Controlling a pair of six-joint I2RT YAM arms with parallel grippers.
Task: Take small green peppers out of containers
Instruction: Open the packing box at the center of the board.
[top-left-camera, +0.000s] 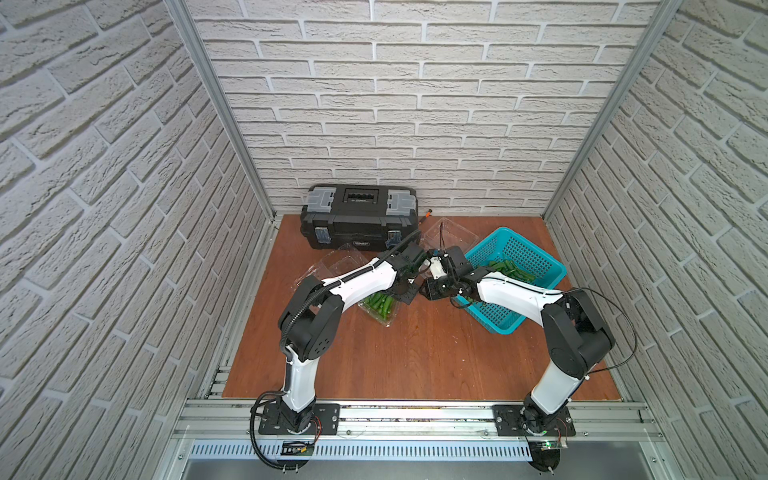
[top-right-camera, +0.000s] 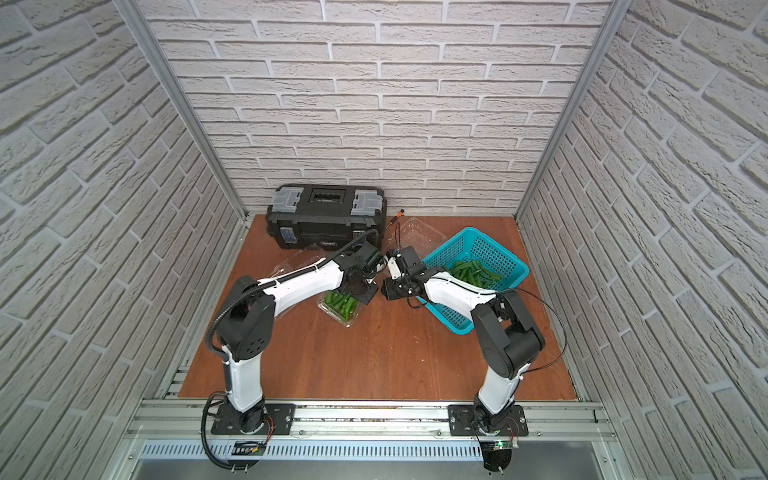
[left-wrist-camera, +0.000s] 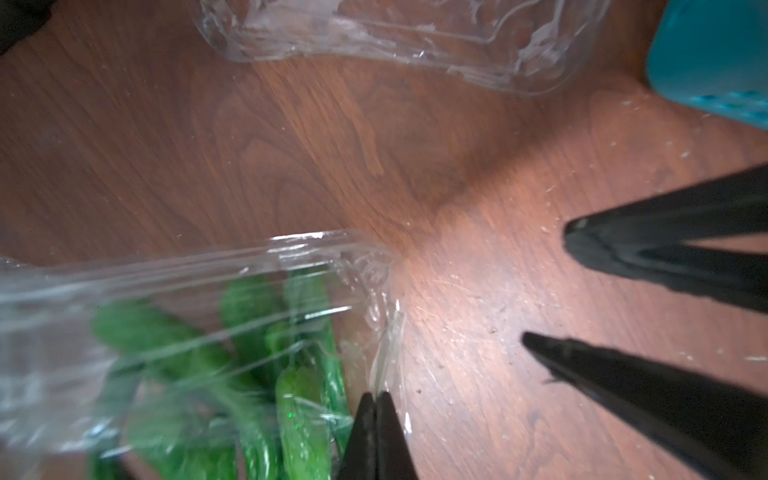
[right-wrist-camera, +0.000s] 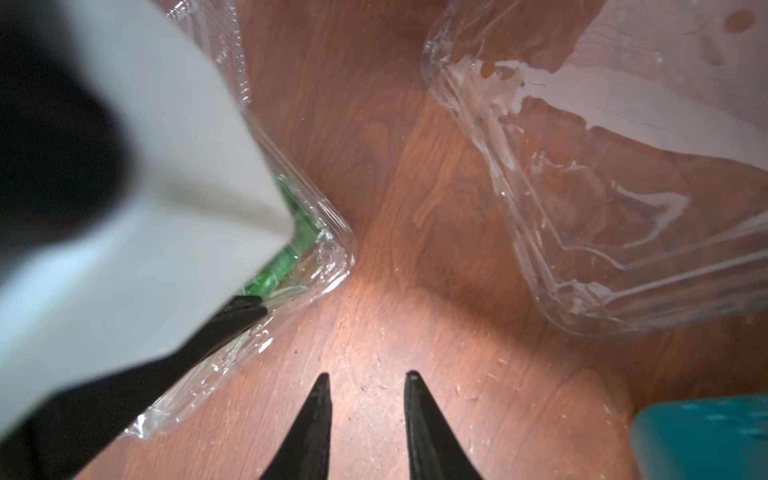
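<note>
- You worked in a white-brick booth, on a brown wood table (top-left-camera: 415, 353) with a black toolbox (top-left-camera: 359, 216) against the back wall.
- Your left gripper (left-wrist-camera: 376, 401) had its tips pressed together, pinching the thin corner rim of the pepper box (left-wrist-camera: 166, 282), a clear clamshell near the table's middle.
- The peppers (left-wrist-camera: 299, 415) lay heaped inside that box, blurred behind the plastic. More of them lay in the teal basket (top-left-camera: 536, 249) on the right side of the table.
- Your right gripper (right-wrist-camera: 368, 376) hung with its jaws spread and nothing between them. It sat over bare wood just beside the pinched corner, between the pepper box and an empty box (right-wrist-camera: 602, 187).
- A third box (top-left-camera: 332, 264), also clear, showed partly behind your left arm in both top views. I could not tell what it held.
- The two grippers sat close together, tips near each other but apart.
</note>
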